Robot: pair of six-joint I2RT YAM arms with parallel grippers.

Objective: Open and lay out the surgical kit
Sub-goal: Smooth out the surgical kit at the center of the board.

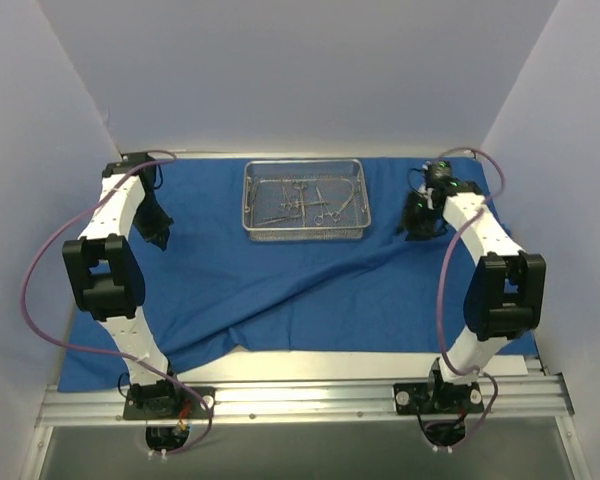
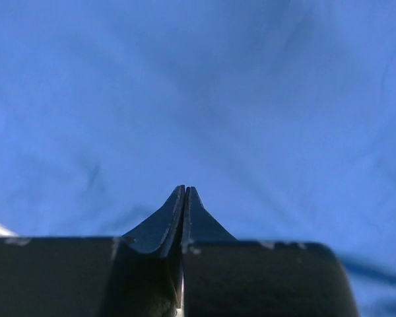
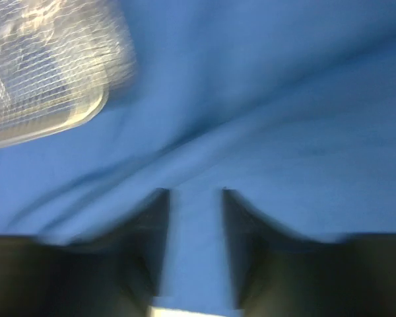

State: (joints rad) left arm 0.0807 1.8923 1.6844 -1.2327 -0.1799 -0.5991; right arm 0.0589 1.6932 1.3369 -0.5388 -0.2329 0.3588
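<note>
The royal-blue cloth wrap [image 1: 280, 285] lies spread over the table with a long fold across its middle. The silver wire-mesh tray [image 1: 305, 200] stands on it at the back centre, with several thin ring-handled instruments [image 1: 305, 203] inside. My left gripper [image 1: 155, 228] is at the back left, low over the cloth [image 2: 218, 86]; in the left wrist view it [image 2: 185, 189] is shut with nothing seen between the jaws. My right gripper [image 1: 417, 218] is to the right of the tray; in the blurred right wrist view it [image 3: 195, 193] is open over the cloth [image 3: 284, 99], with the tray corner [image 3: 39, 79] at upper left.
White walls close in the back and both sides. An aluminium rail [image 1: 300, 400] holding both arm bases runs along the front edge. A bare strip of table [image 1: 350, 362] shows in front of the cloth. Purple cables [image 1: 30, 270] loop beside each arm.
</note>
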